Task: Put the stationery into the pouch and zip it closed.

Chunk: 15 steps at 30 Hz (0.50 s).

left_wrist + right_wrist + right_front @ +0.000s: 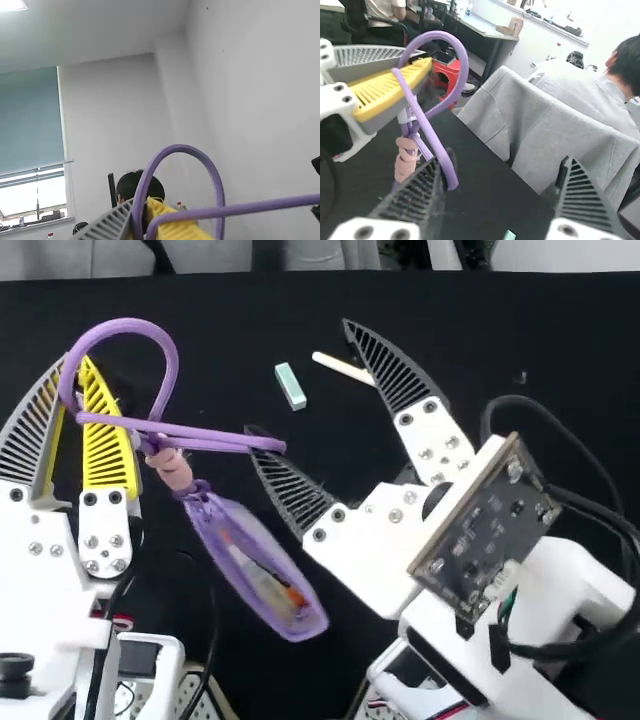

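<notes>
A purple see-through pouch [262,578] with pens inside hangs in the air above the table's front. A pink charm [172,470] joins it to a purple strap loop [150,335]. My left gripper [78,365], with one yellow and one grey finger, is shut on that strap near its tips, as also shown for the left gripper [422,57] in the right wrist view. My right gripper [298,376] stands wide open, its nearer black finger [290,490] touching the strap's end. A mint eraser [290,385] and a cream stick [338,364] lie on the table between its fingers.
The black table [200,300] extends behind the eraser. The arm bases and cables [560,440] crowd the front edge. A grey cloth-covered chair [545,135] and people stand beyond the table.
</notes>
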{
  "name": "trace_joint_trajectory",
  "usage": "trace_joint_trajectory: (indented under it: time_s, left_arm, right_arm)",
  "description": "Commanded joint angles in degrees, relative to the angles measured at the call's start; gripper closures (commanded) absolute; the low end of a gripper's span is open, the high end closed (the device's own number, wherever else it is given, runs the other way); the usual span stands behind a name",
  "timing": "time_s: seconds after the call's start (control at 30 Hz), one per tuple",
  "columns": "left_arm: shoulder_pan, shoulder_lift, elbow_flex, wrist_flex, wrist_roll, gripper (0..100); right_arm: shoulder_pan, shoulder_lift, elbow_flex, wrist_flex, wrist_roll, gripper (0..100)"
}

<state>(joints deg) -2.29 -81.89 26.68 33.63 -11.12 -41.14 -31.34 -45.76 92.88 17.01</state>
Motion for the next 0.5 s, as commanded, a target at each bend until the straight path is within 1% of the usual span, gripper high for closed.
trace_joint_trajectory:
  time_s: [0.0, 0.1, 0.23, 0.3, 0.37, 0.47]
  left_arm:
    - [-4.0, 0.8, -2.9, -0.4, 0.0, 97]
    - [-4.0, 0.8, -2.9, -0.4, 2.2, 97]
    - [-4.0, 0.8, -2.5, -0.4, 3.4, 97]
    - [-3.6, 0.8, -2.1, -0.5, 3.4, 97]
    - [-0.9, 0.8, -1.6, -0.9, 3.1, 97]
    - [2.9, 0.8, -0.9, -1.1, 3.0, 97]
  right_arm:
    - [-0.6, -5.6, 0.7, 0.6, 0.3, 68.3]
    - [-7.6, -3.8, 3.3, 0.4, 0.6, 67.9]
    - [-17.8, -0.5, 6.6, 0.7, 1.0, 59.8]
    - [-21.5, 0.4, 7.5, 2.2, 4.9, 58.1]
    - [-25.3, 0.5, 7.9, 3.3, 7.5, 58.1]
    - [-29.0, -0.7, 6.8, 4.6, 7.7, 58.1]
